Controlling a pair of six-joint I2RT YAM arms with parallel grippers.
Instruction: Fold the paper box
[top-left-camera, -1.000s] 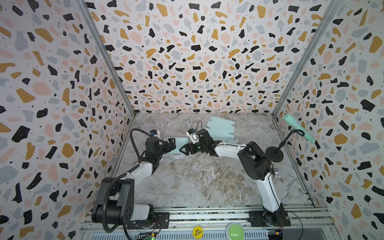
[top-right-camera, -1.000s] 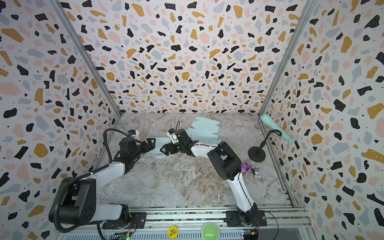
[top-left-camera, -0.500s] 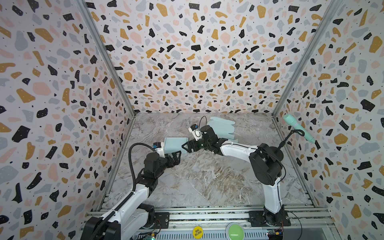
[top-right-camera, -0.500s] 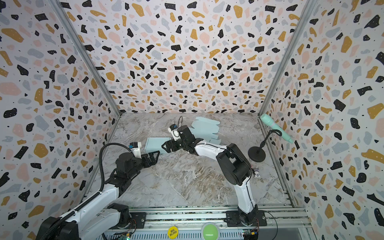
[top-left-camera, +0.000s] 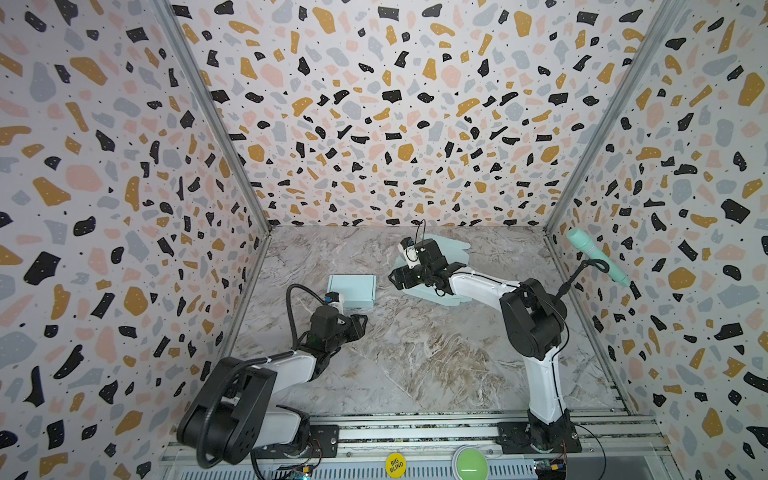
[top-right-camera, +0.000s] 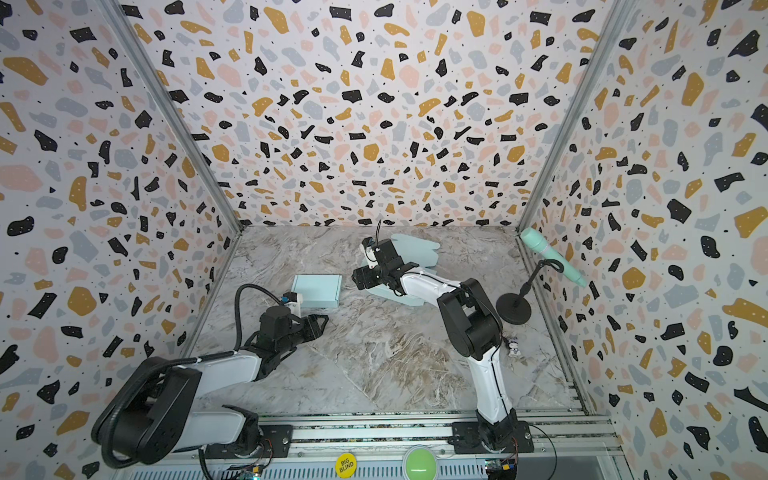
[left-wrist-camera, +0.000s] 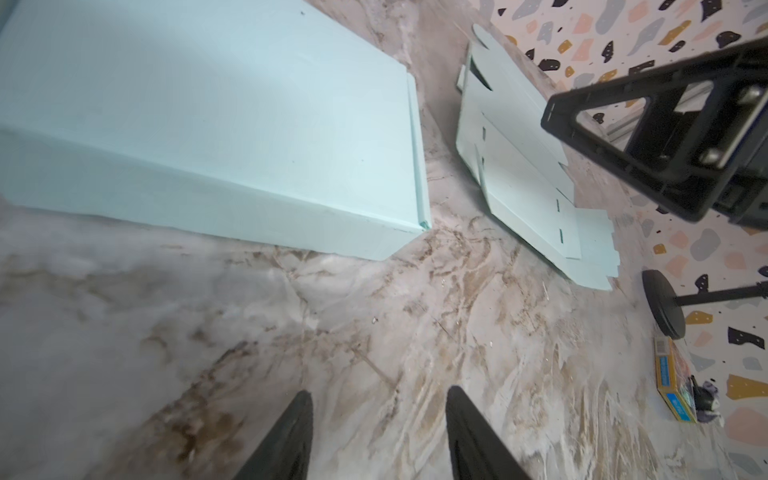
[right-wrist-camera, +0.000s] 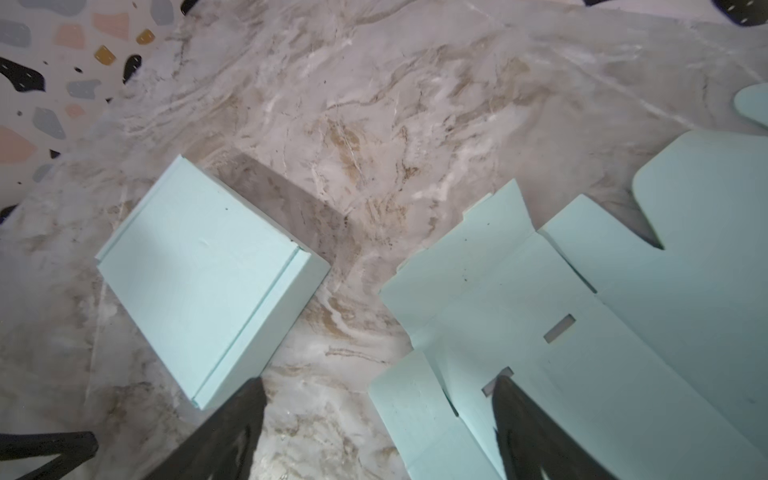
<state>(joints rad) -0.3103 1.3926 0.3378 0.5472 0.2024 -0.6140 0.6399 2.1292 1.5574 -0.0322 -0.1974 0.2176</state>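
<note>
Mint card: the box (top-left-camera: 352, 291) sits on the bench (top-left-camera: 415, 365), back left of centre, lid down and flat.
Blanks: a loose stack of unfolded sheets (right-wrist-camera: 582, 311) lies just beside the box and apart from it, partly under the right arm (top-left-camera: 478, 286).
Right jaws: spread wide and empty above the stack's near edge. One tip is over a slotted sheet, the other over bare bench close to the box corner.
Left jaws: partly parted with nothing between them, over bare bench in front of the box and touching neither box nor sheets.
Stage: this box looks finished, and nothing holds it.
Risk, lid: if the front flap is only shallowly tucked, it could spring up.
Risk, stack: the sheets overlap, so a pinch at that edge could lift two, or drag the pile into the box.
Risk, arm: a low sweep across the blanks may crease them.
Edge: a mic stand (top-right-camera: 513, 309) and a small packet (left-wrist-camera: 673, 386) sit well apart, by the right wall.
</note>
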